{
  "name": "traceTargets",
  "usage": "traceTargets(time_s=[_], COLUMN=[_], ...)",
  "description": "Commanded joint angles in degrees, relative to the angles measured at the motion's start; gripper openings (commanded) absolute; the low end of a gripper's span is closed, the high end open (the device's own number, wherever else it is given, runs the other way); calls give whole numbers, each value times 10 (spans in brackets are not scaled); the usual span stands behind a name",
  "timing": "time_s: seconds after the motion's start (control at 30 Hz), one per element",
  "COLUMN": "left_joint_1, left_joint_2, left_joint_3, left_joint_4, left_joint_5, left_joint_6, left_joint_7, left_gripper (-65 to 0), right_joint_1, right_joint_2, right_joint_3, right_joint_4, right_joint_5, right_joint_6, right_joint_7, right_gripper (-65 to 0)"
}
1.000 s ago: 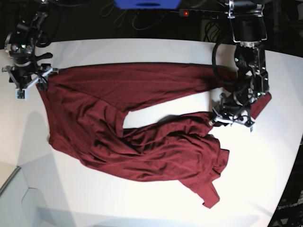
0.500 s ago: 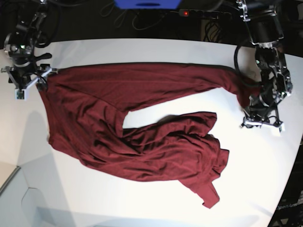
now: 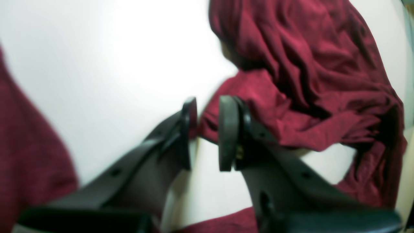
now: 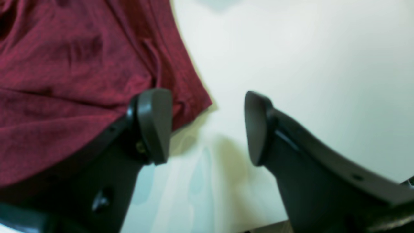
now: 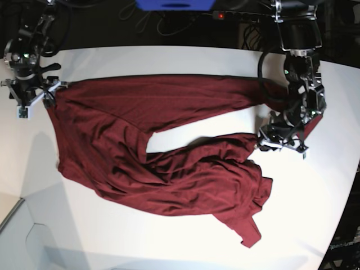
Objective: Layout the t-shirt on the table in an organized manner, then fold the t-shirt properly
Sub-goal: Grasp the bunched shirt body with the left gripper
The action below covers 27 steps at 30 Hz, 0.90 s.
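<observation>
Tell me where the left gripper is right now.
In the base view the left gripper is at the right side of the table, low beside the bunched sleeve end of the t-shirt; its wrist view shows cloth at its slightly parted fingertips.

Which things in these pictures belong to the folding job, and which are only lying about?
Belong to the job:
- t-shirt, maroon, spread wrinkled
- table, white, under it
- left pincer, at a fold of the shirt
- right pincer, open by the shirt's edge

Lying about:
- blue object behind the table
- dark cables
</observation>
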Motion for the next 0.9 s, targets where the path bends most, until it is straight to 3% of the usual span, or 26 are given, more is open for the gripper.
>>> traceTargets(time_s=[0.0, 0.33, 0.53, 0.87], left_joint_1=[-11, -13, -13, -16], left_joint_2=[-4, -3, -2, 0], left_joint_3=[-2, 30, 31, 32], left_joint_4=[8, 13, 13, 7], left_joint_5=[-5, -9, -8, 1], left_joint_6=[-4, 0, -3, -2], left_joint_7=[-5, -3, -8, -11], left_gripper=[-529, -509, -322, -322], right_joint_1=[4, 4, 12, 12], right_joint_2=[7, 7, 7, 7], right_joint_3=[2, 2, 2, 2], right_joint_4=[9, 9, 9, 8], right_joint_5=[3, 3, 3, 3], right_joint_6=[2, 2, 2, 2], right_joint_7=[13, 13, 13, 13], right_gripper=[-292, -292, -292, -292])
